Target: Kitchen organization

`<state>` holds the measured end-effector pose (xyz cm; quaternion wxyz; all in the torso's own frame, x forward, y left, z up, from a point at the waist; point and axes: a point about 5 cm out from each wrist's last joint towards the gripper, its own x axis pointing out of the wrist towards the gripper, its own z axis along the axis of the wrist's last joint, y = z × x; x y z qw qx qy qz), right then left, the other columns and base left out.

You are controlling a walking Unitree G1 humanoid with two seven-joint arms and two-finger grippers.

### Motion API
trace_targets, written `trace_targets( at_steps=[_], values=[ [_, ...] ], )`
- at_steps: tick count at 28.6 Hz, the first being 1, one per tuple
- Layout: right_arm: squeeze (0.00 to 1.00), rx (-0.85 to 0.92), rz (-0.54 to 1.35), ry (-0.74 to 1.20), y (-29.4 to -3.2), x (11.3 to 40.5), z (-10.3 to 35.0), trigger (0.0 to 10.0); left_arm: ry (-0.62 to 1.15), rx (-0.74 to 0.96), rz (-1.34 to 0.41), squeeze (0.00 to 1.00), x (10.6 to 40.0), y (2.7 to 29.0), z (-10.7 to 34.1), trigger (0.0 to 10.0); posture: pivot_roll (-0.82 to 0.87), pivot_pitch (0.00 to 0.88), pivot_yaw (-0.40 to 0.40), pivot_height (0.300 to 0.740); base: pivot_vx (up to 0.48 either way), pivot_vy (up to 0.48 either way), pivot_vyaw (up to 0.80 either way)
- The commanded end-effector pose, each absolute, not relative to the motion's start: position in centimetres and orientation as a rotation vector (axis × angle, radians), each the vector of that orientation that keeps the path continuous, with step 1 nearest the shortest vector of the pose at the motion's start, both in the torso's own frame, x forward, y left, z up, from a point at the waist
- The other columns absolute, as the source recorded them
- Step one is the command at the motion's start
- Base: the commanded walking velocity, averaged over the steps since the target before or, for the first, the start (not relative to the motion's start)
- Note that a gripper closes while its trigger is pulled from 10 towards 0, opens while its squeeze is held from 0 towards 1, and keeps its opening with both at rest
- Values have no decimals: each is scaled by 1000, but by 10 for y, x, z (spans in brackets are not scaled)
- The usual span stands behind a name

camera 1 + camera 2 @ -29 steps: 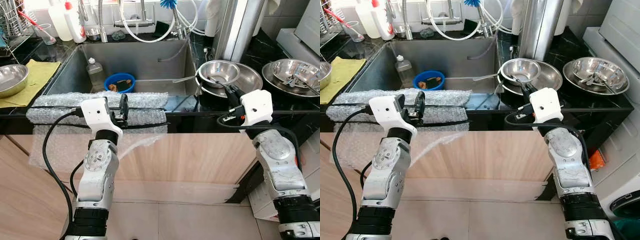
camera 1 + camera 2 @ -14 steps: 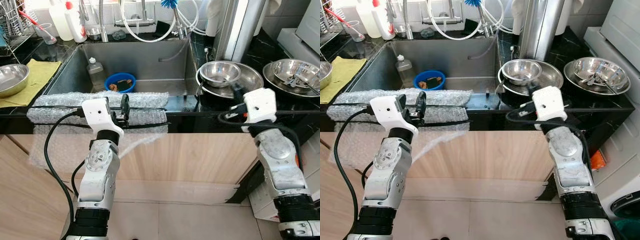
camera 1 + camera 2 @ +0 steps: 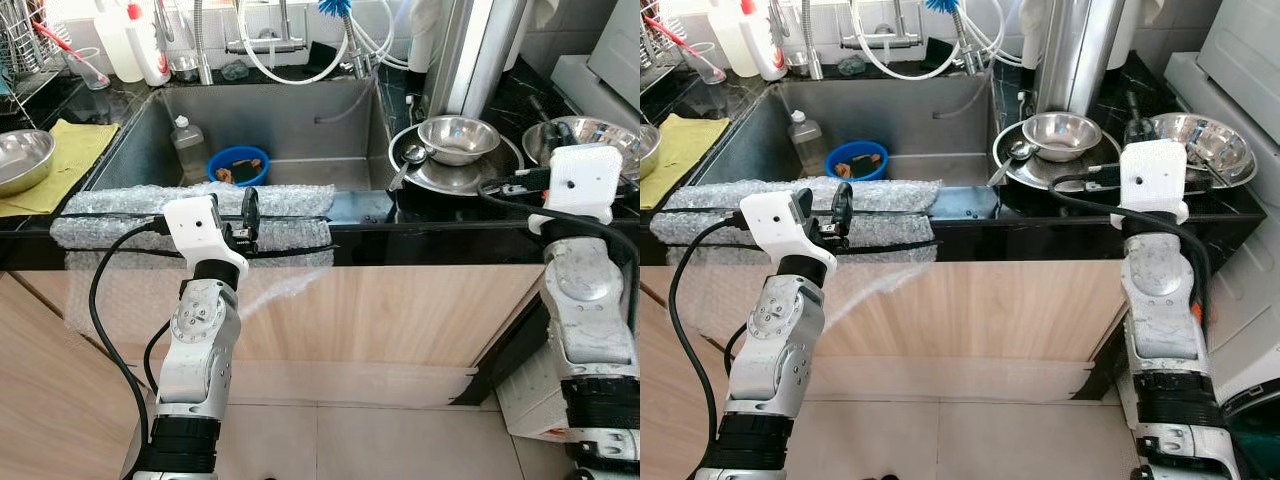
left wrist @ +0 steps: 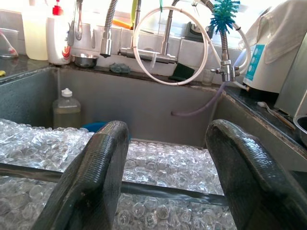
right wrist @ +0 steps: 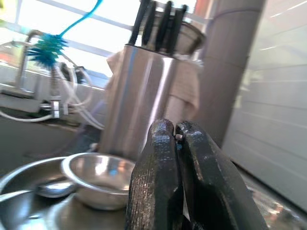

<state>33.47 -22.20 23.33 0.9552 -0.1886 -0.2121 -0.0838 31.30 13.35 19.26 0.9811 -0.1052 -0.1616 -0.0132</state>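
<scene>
Two grippers differ: the right gripper, clenched empty, has swung right, away from the small steel bowl; the left gripper stays released over bubble wrap.

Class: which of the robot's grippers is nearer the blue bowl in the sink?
Left. The left gripper hovers at the sink's front edge, just before the blue bowl; the right gripper is over the counter beyond the sink.

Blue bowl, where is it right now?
The blue bowl sits on the sink floor toward the robot's left, right beside the plastic bottle and just behind the bubble wrap on the front edge.
</scene>
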Motion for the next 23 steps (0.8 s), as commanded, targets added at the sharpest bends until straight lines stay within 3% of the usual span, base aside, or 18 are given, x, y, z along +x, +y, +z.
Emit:
trace_targets(
  at_steps=[1, 2, 3, 4, 12, 18, 23],
  values=[
    [0, -374, -156, -483, -216, 334, 245, 0, -356, -211, -37, 0, 311, 134, 199, 10000, -13, 108, 68, 740, 0, 0, 0],
    [0, -355, -127, -485, -208, 334, 245, 5804, -357, -206, -35, 0, 311, 134, 199, 10000, -12, 108, 68, 740, 0, 0, 0],
    [0, -340, -102, -487, -202, 334, 246, 5804, -358, -203, -35, 0, 311, 134, 199, 10000, -12, 108, 68, 740, 0, 0, 0],
    [0, -315, -65, -498, -194, 334, 248, 10000, -361, -198, -35, 0, 311, 134, 200, 10000, -12, 107, 67, 740, 0, 0, 0],
    [0, -185, 97, -638, -159, 327, 288, 10000, -377, -219, -61, 0, 314, 126, 206, 10000, -19, 106, 63, 740, 0, 0, 0],
    [0, 287, 129, -665, -154, 328, 308, 10000, -343, -441, -159, 0, 316, 109, 212, 10000, -19, 101, 59, 740, 0, 0, 0],
    [0, 541, 172, -625, -152, 332, 304, 10000, -331, -560, -198, 0, 316, 101, 215, 10000, -18, 100, 58, 740, 0, 0, 0]
  ],
)
